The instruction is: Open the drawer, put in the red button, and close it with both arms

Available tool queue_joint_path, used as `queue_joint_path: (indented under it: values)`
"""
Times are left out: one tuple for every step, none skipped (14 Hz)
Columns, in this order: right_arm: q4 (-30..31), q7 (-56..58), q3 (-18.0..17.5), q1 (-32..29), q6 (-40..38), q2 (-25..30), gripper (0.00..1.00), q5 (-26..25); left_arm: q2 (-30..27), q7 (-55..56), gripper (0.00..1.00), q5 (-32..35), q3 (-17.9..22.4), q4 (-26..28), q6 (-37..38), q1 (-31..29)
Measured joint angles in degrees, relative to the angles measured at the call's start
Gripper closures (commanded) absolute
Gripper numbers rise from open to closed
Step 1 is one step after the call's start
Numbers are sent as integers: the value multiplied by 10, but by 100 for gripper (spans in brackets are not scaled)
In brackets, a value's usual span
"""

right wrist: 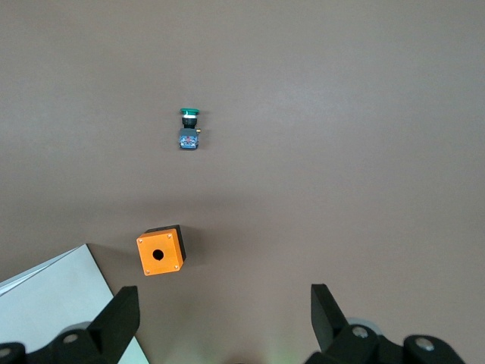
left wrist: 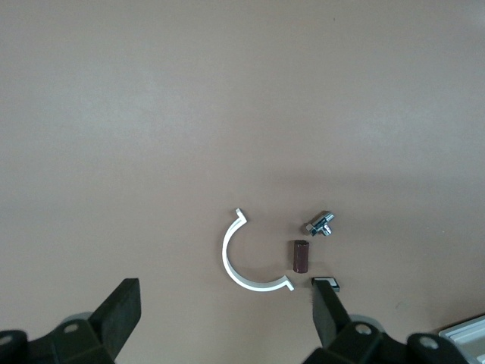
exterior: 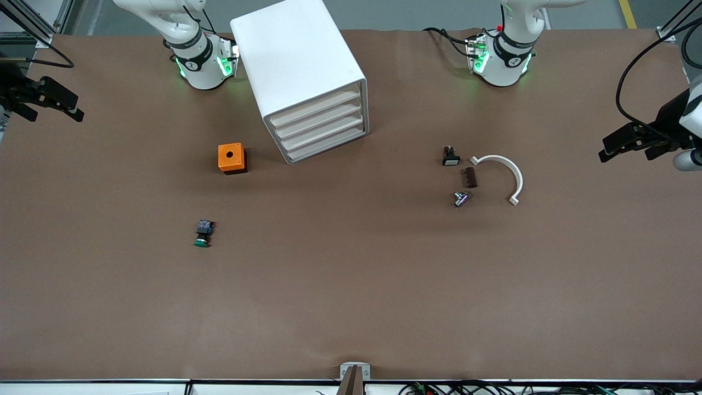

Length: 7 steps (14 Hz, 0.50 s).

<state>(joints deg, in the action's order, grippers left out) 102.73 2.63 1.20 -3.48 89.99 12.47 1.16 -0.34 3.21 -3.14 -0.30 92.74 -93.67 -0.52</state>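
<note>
A white drawer cabinet [exterior: 299,71] stands near the robots' bases, and its several stacked drawers [exterior: 321,125] are all shut. No red-capped button shows in any view. A green-capped button [exterior: 203,233] lies on the table, nearer to the front camera than the orange box [exterior: 232,158]. Both also show in the right wrist view, the green button [right wrist: 189,129] and the box [right wrist: 161,251]. My right gripper [exterior: 77,107] hangs open and empty over the right arm's end of the table; its wrist view [right wrist: 223,318] shows nothing held between the fingers. My left gripper [exterior: 606,148] hangs open and empty over the left arm's end [left wrist: 225,318].
Toward the left arm's end lie a white half-ring clip [exterior: 504,173], a small brown block [exterior: 469,177], a metal fitting [exterior: 460,198] and a black part with a white face [exterior: 451,157]. The clip [left wrist: 246,262] shows in the left wrist view. Brown table [exterior: 351,285] spreads toward the front camera.
</note>
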Motion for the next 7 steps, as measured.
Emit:
queue_joint_path:
  values:
    - [0,0,0,0,0,0,0,0,0,1,0,0,0,-5,10,1]
    - [0,0,0,0,1,0,0,0,0,2,0,0,0,-9,25,2]
    - [0,0,0,0,1,0,0,0,0,2,0,0,-2,-11,37,4]
    - [0,0,0,0,2,0,0,0,0,4,0,4,-6,-11,44,4]
    - [0,0,0,0,3,0,0,-1,0,8,0,11,-11,-12,47,5]
    - [0,0,0,0,5,0,0,-2,0,11,0,15,-13,-13,48,5]
    - [0,0,0,0,6,0,0,-2,0,11,0,17,-13,-15,48,5]
